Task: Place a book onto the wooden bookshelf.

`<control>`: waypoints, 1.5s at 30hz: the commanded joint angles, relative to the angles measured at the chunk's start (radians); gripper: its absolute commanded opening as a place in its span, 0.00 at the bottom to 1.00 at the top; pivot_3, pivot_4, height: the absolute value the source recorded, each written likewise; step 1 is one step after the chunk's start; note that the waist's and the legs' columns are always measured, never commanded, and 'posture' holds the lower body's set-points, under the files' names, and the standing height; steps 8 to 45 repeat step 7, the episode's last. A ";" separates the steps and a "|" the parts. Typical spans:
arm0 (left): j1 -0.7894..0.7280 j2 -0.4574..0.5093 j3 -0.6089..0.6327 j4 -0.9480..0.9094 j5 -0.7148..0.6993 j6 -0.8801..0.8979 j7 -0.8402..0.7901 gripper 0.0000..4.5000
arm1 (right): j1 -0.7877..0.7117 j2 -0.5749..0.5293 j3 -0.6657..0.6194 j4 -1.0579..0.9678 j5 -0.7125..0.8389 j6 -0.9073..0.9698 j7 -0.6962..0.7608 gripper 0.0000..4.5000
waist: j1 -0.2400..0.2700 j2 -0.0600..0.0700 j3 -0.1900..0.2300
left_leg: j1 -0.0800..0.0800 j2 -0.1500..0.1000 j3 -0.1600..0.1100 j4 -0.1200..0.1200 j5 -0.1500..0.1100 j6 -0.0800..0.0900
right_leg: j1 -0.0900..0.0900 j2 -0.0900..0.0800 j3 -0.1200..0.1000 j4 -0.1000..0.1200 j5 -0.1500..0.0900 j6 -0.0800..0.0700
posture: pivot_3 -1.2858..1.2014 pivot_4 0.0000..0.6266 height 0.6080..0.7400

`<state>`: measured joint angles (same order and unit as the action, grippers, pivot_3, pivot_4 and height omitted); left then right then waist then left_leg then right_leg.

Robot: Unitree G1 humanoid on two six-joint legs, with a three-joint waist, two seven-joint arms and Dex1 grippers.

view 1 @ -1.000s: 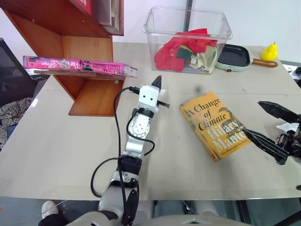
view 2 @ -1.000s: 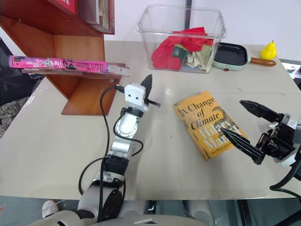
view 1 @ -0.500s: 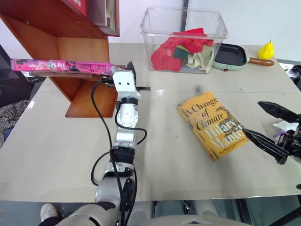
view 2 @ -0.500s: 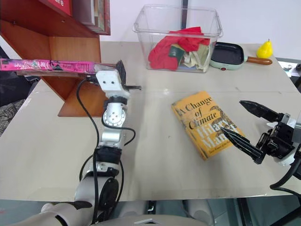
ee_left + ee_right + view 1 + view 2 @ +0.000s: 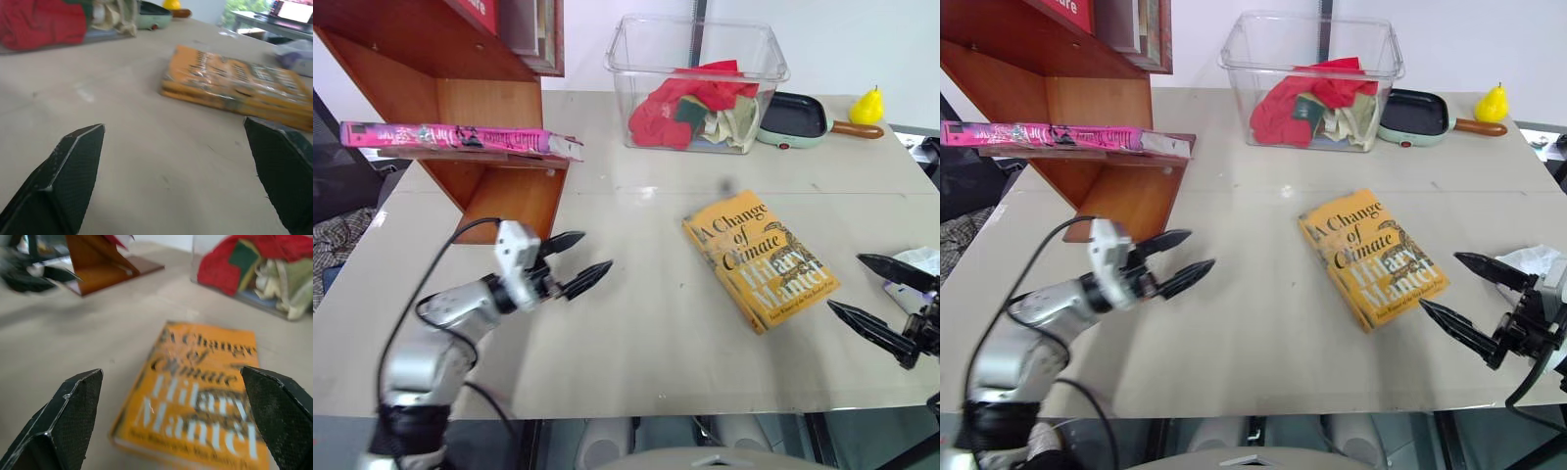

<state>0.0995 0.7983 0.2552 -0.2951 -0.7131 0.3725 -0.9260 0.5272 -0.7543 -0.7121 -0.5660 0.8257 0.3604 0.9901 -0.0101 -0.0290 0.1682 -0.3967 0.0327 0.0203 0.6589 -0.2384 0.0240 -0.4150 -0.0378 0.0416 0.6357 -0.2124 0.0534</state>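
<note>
On the far left, the pink book (image 5: 460, 136) lies flat on a board of the wooden bookshelf (image 5: 499, 108). Nearer, over the table (image 5: 636, 333), the left gripper (image 5: 574, 259) hangs empty, jaws released; the right gripper (image 5: 873, 299), at the right edge, likewise.

The orange-yellow book (image 5: 759, 258) lying on the worktop (image 5: 636, 343) reads "A Change of Climate" and "Hilary Mantel" on its cover.

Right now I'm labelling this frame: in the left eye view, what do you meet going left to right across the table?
pink book on the wooden bookshelf → left gripper → clear bin → orange-yellow book → yellow pear → right gripper
</note>
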 commanded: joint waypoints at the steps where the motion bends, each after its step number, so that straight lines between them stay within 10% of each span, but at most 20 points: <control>1: 0.085 0.041 0.120 -0.045 -0.019 0.010 -0.060 0.99 | 0.032 -0.001 -0.056 0.049 -0.049 -0.044 0.057 1.00 | -0.001 0.001 0.000 | 0.000 0.000 0.000 0.000 0.000 0.000 | 0.000 -0.001 0.000 -0.001 0.000 0.000 | 0.52 0.24 1.00; 45: 0.191 0.040 0.182 -0.071 -0.006 0.027 -0.073 0.99 | 0.037 -0.010 -0.062 0.121 -0.086 -0.061 0.106 1.00 | 0.001 0.001 0.001 | -0.001 0.001 0.002 -0.006 -0.003 -0.004 | -0.002 -0.007 -0.004 -0.006 0.000 0.000 | 0.52 0.24 1.00</control>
